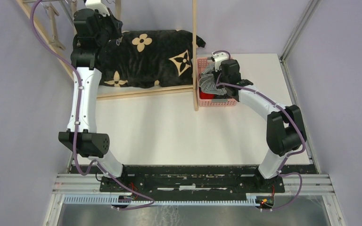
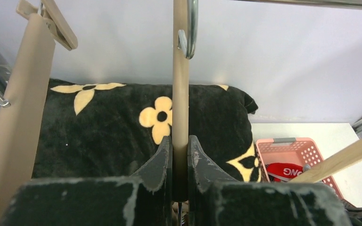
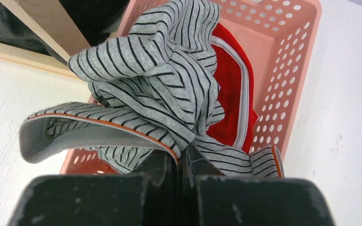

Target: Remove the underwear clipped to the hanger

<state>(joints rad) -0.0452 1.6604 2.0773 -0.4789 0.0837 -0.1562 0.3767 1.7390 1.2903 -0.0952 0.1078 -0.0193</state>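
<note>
The pink basket holds the red boxer shorts, with the grey striped boxer shorts heaped on top and spilling over its rim. The right gripper is clenched on the grey pair, and the left gripper pinches the beige hanger.

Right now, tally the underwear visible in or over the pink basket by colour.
Grey striped boxer shorts: 1
Red underwear: 1
Total: 2
The red underwear lies inside the pink basket. The grey pair is pinched in the right end effector and drapes over the basket's rim.
</note>
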